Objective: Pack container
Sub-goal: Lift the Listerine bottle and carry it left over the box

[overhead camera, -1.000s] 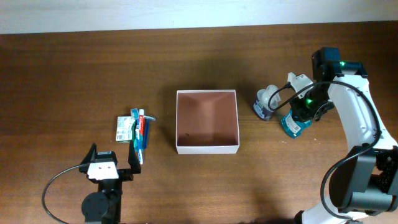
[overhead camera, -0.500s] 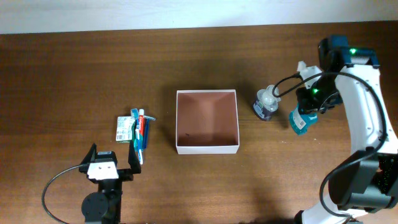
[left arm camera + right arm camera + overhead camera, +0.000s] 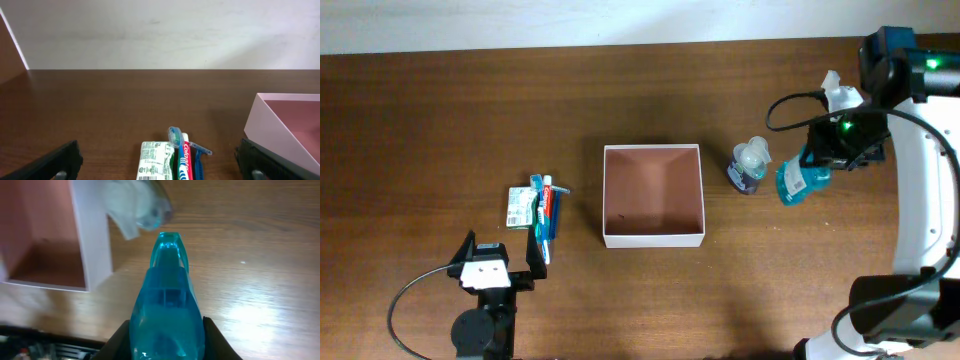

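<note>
Container (image 3: 654,238) at mid-table, bottle (image 3: 795,184) held to its right

The right gripper (image 3: 825,160) is clamped narrow on the bottle, a turquoise one held tilted just right of a capped bottle (image 3: 749,166). The container, a square white box with a reddish-brown inside, sits in the middle of the table (image 3: 420,120), apart from both bottles. The left gripper (image 3: 501,248) is spread wide and holds nothing, near a toothpaste tube (image 3: 184,161) and a green packet (image 3: 152,161).

Table (image 3: 440,120) — dark wood, smooth sheen; container (image 3: 654,240) matt, paper-like; teal bottle (image 3: 167,305) — glossy translucent plastic.
</note>
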Controlling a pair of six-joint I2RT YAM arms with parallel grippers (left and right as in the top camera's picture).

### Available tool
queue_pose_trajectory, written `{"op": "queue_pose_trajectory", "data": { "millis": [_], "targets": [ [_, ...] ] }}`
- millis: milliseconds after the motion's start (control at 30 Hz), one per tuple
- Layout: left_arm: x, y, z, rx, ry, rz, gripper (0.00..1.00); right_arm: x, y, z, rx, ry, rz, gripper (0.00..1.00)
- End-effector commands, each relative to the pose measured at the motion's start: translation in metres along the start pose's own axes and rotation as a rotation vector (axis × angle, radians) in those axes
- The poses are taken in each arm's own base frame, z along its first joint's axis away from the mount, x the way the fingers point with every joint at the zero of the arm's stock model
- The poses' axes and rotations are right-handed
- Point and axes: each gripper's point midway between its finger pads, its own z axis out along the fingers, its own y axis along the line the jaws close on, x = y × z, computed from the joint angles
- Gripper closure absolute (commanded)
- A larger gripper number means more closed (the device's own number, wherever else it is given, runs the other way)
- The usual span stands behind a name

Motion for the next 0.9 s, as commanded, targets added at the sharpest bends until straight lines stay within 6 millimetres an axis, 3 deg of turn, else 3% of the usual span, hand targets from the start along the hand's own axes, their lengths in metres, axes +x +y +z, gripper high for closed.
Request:
{"op": "queue_pose_trajectory", "data": {
  "millis": [0,233,367,500,633,867],
  "targets": [
    [0.001,-0.001,0.000,0.006,-0.002,0.014,0.00,0.001,0.028,-0.024,-0.104,-0.083,0.034,0.83],
    [0.001,-0.001,0.000,0.006,-0.002,0.014,0.01,-0.002,0.073,-0.022,-0.127,-0.097,-0.004,0.83],
    [0.001,-0.001,0.000,0.006,-0.002,0.015,0.00,-0.015,0.127,-0.028,-0.178,-0.179,-0.044,0.85],
    [0.001,-0.001,0.000,0.006,-0.002,0.014,0.00,-0.027,0.159,-0.034,-0.184,-0.268,-0.070,0.85],
    [0.001,-0.001,0.000,0.006,-0.002,0.014,0.01,-0.034,0.172,-0.033,-0.153,-0.319,-0.073,0.85],
    [0.001,-0.001,0.000,0.006,-0.002,0.014,0.01,-0.042,0.168,-0.016,-0.069,-0.309,-0.033,0.85]
  ]
}}
